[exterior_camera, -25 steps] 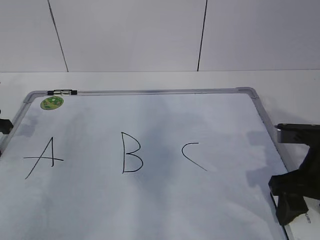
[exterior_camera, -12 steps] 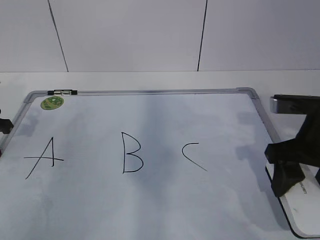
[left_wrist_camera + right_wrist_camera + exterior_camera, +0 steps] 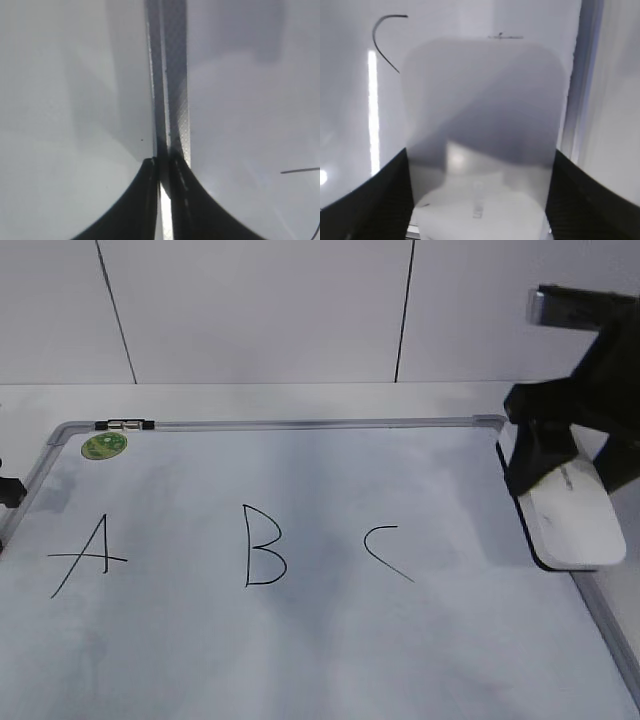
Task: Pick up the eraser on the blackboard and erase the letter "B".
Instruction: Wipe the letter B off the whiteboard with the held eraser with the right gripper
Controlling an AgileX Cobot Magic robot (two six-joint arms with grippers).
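While the eraser (image 3: 572, 524) hangs clamped between the right gripper (image 3: 560, 455) fingers above the blackboard (image 3: 300, 660) right edge near its far right corner, its grey lettering is unreadable. The board reads "A" (image 3: 88, 554), letter "B" (image 3: 262, 546), "C" (image 3: 386, 552). The left gripper (image 3: 164, 200) fingers are closed on the left frame.

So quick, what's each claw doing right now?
Left gripper: shut on the blackboard's frame.
Right gripper: shut on the eraser, held above the board.
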